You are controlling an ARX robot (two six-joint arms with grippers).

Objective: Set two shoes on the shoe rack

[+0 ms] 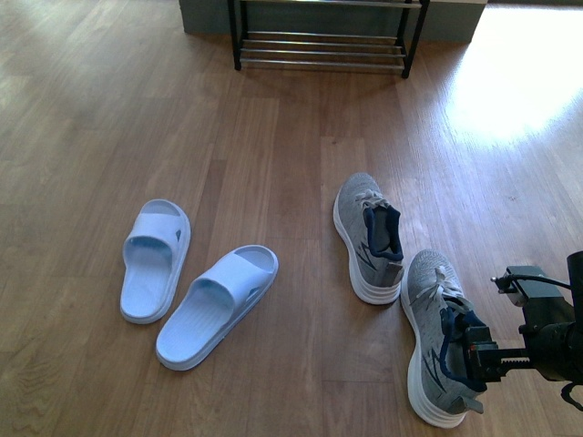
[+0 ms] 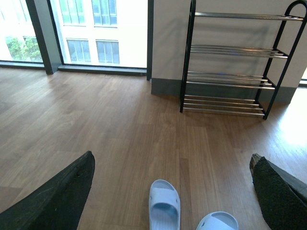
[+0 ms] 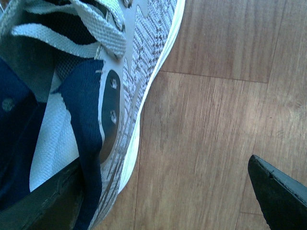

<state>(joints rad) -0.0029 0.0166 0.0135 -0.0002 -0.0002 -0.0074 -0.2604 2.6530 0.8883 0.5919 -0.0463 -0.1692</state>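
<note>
Sneaker [image 1: 430,332] edge sits between right gripper's [image 3: 165,184] spread fingers [image 3: 280,194].

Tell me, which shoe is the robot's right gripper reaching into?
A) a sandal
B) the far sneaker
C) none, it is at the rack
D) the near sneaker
D: the right gripper is down at the heel opening of the near sneaker, open astride its side wall.

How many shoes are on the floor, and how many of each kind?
Grey sneakers: 2
Pale blue slides: 2
Total: 4 shoes
</note>
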